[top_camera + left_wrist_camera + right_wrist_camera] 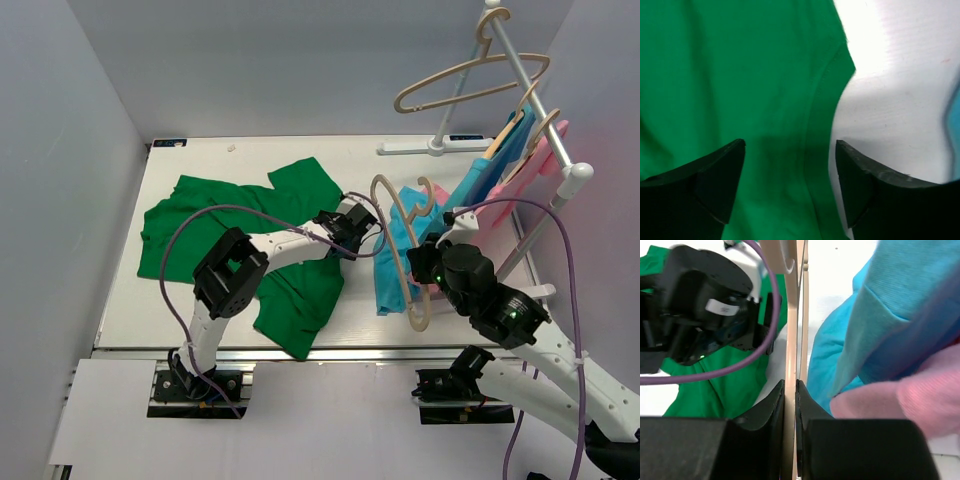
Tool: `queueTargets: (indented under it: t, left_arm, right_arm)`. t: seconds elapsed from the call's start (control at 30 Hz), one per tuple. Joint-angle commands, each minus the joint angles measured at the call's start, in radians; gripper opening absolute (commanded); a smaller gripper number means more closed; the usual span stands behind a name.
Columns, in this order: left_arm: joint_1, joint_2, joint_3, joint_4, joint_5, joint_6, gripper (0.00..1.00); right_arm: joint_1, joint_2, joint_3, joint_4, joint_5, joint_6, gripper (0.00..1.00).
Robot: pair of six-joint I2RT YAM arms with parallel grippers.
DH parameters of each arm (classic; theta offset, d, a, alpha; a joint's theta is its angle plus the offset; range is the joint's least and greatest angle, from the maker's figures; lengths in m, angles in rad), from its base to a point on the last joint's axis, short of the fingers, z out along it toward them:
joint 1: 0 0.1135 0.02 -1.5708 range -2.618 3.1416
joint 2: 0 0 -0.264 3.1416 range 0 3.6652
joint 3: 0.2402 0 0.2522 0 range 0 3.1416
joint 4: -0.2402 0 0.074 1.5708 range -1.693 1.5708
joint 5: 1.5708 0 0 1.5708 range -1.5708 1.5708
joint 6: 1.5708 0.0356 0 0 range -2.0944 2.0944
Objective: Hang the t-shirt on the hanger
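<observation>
Green cloth, the t-shirt [230,215] lies spread on the white table [130,300], left of centre. At the right, the rack [556,142] carries a light blue garment [470,185], a pink garment [920,400] and spare hangers [470,80]. The left gripper [790,147] points down over the t-shirt's edge, fingers apart. The right gripper [790,386] is clamped on the hanger [790,340], just beside the blue garment.
</observation>
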Motion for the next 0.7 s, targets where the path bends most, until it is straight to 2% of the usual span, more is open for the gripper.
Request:
queueTargets:
  t: [0.0, 0.17, 0.3, 0.33, 0.4, 0.43, 0.5, 0.53, 0.57, 0.6, 0.63, 0.67]
  left_arm:
    - [0.011, 0.014, 0.049, 0.066, 0.116, 0.124, 0.81]
    - [0.04, 0.058, 0.078, 0.048, 0.141, 0.124, 0.71]
    - [0.04, 0.064, 0.081, 0.045, 0.147, 0.127, 0.58]
    - [0.04, 0.063, 0.086, 0.034, 0.142, 0.124, 0.48]
    - [0.04, 0.049, 0.092, 0.026, 0.138, 0.123, 0.39]
    - [0.04, 0.04, 0.092, 0.022, 0.128, 0.121, 0.27]
    - [0.04, 0.023, 0.08, 0.029, 0.127, 0.129, 0.2]
    - [0.04, 0.005, 0.072, 0.044, 0.133, 0.139, 0.2]
    - [0.04, 0.0, 0.069, 0.046, 0.159, 0.149, 0.28]
    - [0.038, -0.011, 0.065, 0.048, 0.173, 0.152, 0.47]
    - [0.04, -0.014, 0.062, 0.049, 0.193, 0.156, 0.48]
    - [0.04, -0.02, 0.054, 0.054, 0.231, 0.158, 0.55]
  right_arm:
    - [-0.002, -0.007, 0.014, -0.004, 0.036, 0.031, 0.0]
    - [-0.002, -0.018, 0.014, -0.031, 0.044, 0.047, 0.0]
    - [-0.002, -0.026, 0.006, -0.03, 0.028, 0.048, 0.0]
    - [-0.004, -0.024, 0.004, -0.031, 0.022, 0.047, 0.0]
    - [-0.002, -0.023, 0.003, -0.031, -0.014, 0.041, 0.0]
    - [-0.002, -0.024, -0.003, -0.031, -0.027, 0.041, 0.0]
    - [-0.004, -0.027, -0.009, -0.036, -0.047, 0.041, 0.0]
    - [-0.002, -0.032, -0.016, -0.039, -0.047, 0.047, 0.0]
    - [-0.002, -0.035, -0.019, -0.042, -0.044, 0.05, 0.0]
    - [-0.002, -0.038, -0.025, -0.047, -0.038, 0.054, 0.0]
    - [-0.004, -0.04, -0.025, -0.05, -0.035, 0.057, 0.0]
    - [-0.002, -0.041, -0.025, -0.053, -0.033, 0.059, 0.0]
